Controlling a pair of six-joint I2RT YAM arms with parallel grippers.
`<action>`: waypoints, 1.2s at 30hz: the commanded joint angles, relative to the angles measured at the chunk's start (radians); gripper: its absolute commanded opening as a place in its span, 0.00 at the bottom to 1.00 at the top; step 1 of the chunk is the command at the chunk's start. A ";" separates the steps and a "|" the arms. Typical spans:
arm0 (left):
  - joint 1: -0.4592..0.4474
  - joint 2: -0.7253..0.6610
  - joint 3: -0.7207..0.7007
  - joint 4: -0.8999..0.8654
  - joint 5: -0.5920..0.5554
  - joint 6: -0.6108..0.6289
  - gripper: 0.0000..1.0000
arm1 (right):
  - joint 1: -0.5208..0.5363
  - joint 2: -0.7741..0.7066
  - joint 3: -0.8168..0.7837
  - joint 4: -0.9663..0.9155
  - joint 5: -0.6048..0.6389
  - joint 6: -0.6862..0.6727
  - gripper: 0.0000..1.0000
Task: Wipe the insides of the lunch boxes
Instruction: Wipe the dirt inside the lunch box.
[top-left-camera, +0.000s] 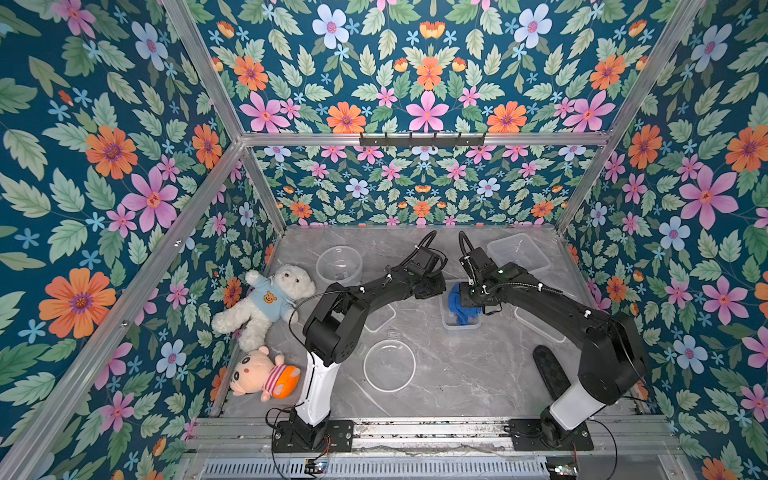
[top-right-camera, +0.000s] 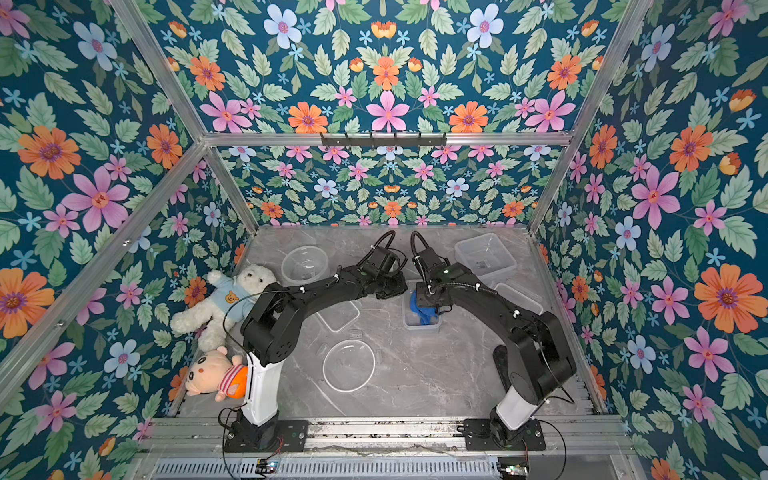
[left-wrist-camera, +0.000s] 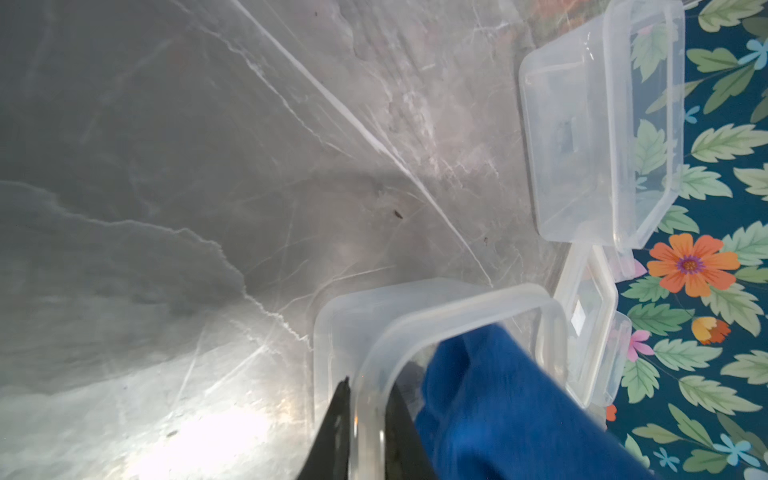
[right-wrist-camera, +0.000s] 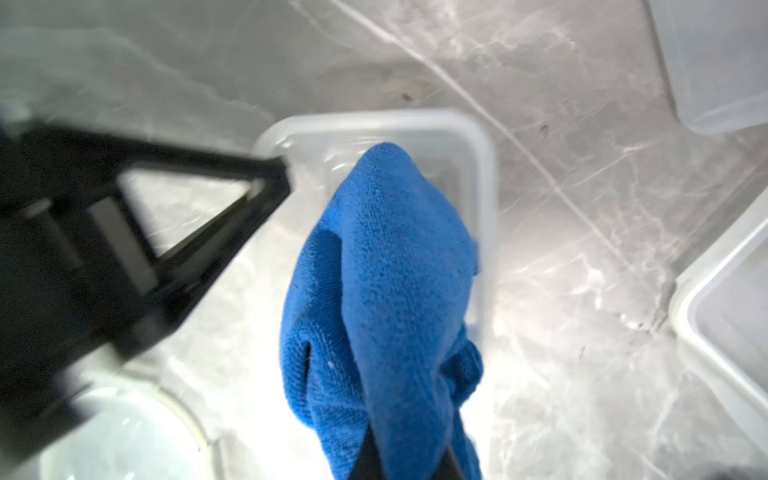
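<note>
My right gripper (right-wrist-camera: 409, 459) is pinched tight on the blue cloth (right-wrist-camera: 386, 266), which hangs from its fingers down into the small rectangular lunch box (right-wrist-camera: 482, 174). My left gripper (left-wrist-camera: 368, 419) is clamped narrow on that box's side wall, with one finger outside and one inside, just beside the cloth.

The box stands upright on the marble table (top-left-camera: 436, 374) with its mouth up. Its long axis runs from the rail side toward the back wall, and it sits between my two grippers near the table's middle.

Only the left wrist view shows the fingers straddling the rim; in both top views the arm's own wrist covers them. The right wrist view shows the cloth's tip reaching toward one short end of the box, whereas in a top view the cloth (top-left-camera: 459, 299) is only a bunch under the gripper.

Further out, the large square lunch box (top-left-camera: 517, 251) sits near the back right corner, well apart from both grippers. The round lunch box (top-left-camera: 338, 266) stands at the back left and shows clearly only in the top views. A round lid (top-left-camera: 389, 365) lies flat nearer the rail.
</note>
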 joint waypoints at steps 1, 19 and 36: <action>0.000 -0.010 0.001 0.009 0.000 0.002 0.17 | -0.011 0.085 0.051 0.130 -0.071 -0.052 0.00; 0.002 0.019 0.026 0.005 0.000 0.002 0.16 | 0.026 -0.087 -0.206 0.135 -0.418 0.051 0.00; 0.001 -0.014 0.009 -0.030 -0.002 0.037 0.16 | -0.008 0.189 0.187 -0.253 0.342 -0.119 0.00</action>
